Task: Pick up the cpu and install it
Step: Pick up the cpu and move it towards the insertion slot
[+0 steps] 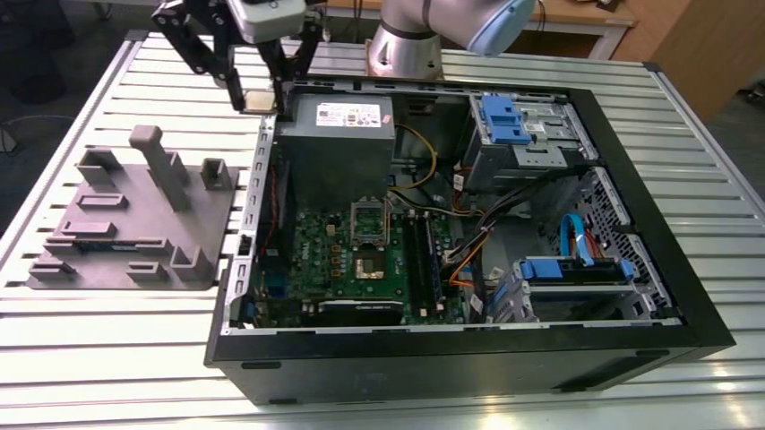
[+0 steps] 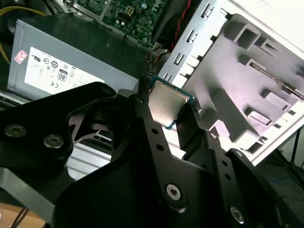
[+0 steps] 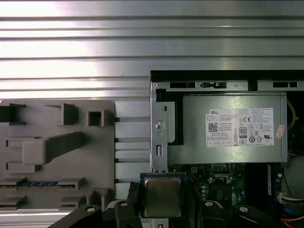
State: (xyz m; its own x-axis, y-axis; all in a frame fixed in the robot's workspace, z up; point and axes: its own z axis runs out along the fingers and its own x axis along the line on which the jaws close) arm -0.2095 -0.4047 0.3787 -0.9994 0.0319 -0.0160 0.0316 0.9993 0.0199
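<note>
The claw (image 1: 260,88) is closed on the cpu (image 3: 163,197) and grips it by two opposite edges between the fingertips. The silver top of the chip shows in both wrist views, so I judge that it lies about flat, with the top turned toward the arm.

The claw hangs in the air just beside the power supply (image 1: 340,116), on the exterior view's left of it, over the side wall of the computer case (image 1: 478,358).

The socket (image 1: 368,260) on the green motherboard (image 1: 313,244) lies past the power supply, toward the front of the exterior view and lower than the chip, well apart from it.

The grey fixture block (image 1: 125,224) stands on the desk (image 1: 107,358), further to the exterior view's left from the power supply.
</note>
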